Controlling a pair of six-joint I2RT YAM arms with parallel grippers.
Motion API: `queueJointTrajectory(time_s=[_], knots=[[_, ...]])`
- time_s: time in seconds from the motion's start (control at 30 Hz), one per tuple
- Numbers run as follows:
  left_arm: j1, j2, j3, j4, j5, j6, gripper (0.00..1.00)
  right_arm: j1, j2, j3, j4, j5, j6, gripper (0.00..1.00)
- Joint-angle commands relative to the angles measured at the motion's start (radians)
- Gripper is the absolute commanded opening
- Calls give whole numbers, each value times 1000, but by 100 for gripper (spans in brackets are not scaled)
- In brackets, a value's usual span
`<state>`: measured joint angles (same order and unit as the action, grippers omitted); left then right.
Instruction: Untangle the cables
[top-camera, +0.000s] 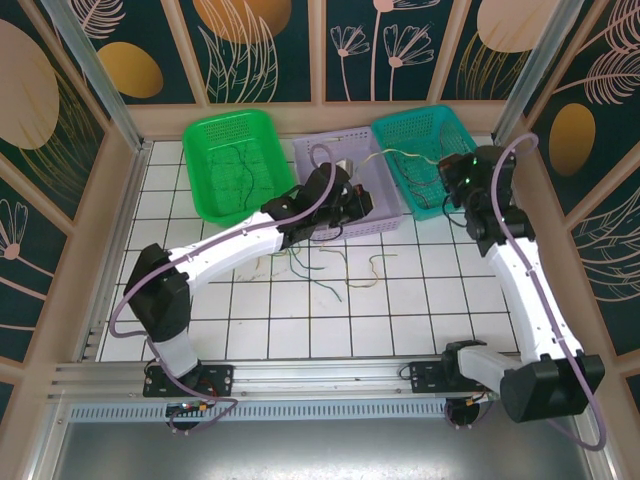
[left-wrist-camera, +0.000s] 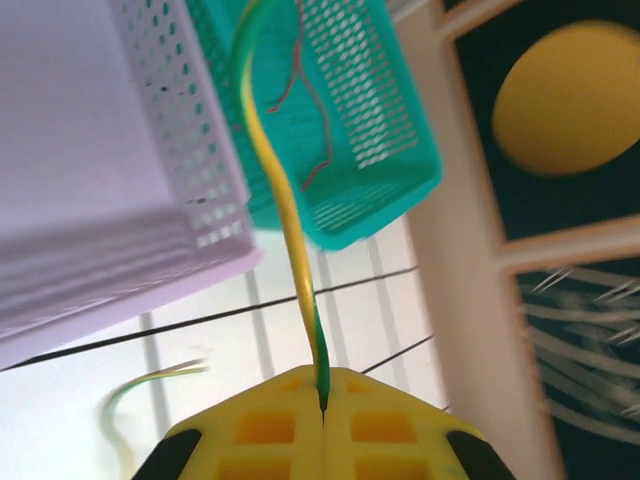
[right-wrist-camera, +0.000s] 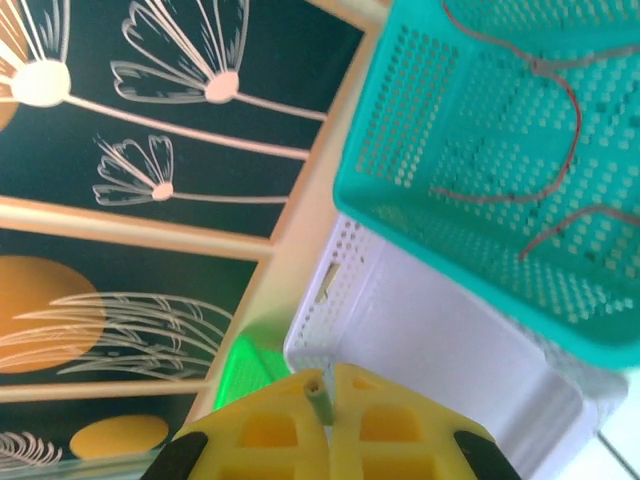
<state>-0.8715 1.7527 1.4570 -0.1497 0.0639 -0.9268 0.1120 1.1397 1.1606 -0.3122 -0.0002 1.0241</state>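
A yellow-green cable (top-camera: 395, 153) runs in a loose curve between my two grippers, above the lilac basket (top-camera: 385, 215) and the teal basket (top-camera: 400, 125). My left gripper (top-camera: 345, 170) is over the lilac basket. In its wrist view the left gripper (left-wrist-camera: 323, 405) is shut on the yellow-green cable (left-wrist-camera: 285, 210), which runs up and away from the jaws. My right gripper (top-camera: 447, 172) hovers over the teal basket. In its wrist view the right gripper (right-wrist-camera: 325, 398) is shut on the cable's stub end (right-wrist-camera: 318, 392). Several loose cables (top-camera: 315, 265) lie on the white tiles in front of the baskets.
A green basket (top-camera: 205, 195) at the back left holds thin dark cables. Red cables (right-wrist-camera: 555, 185) lie in the teal basket (right-wrist-camera: 400, 120). The three baskets stand side by side against the back wall. Panelled walls close in the table's sides.
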Motion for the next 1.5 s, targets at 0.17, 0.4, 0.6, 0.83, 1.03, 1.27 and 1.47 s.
queueJointTrajectory(time_s=[0.17,0.4,0.6,0.83,1.03,1.27,1.47], knots=[[-147,3,-49,-280,-37,537,0,-156,198,246,99,-150,-185,0],[-235,31,-30,-333,-201,687,0,-219,419,517,17,-325,-213,0],[-280,63,-1,-377,-295,786,0,-251,559,725,-130,-366,-219,0],[-300,18,-46,-342,-344,827,0,-278,629,841,-214,-380,-227,0],[-309,-64,-101,-265,-354,857,0,-292,655,868,-229,-420,-243,0],[-277,-86,47,-264,-314,658,0,-282,669,936,-337,-424,-337,48],[-140,-86,160,-329,-202,410,0,-280,571,909,-364,-306,-333,63]])
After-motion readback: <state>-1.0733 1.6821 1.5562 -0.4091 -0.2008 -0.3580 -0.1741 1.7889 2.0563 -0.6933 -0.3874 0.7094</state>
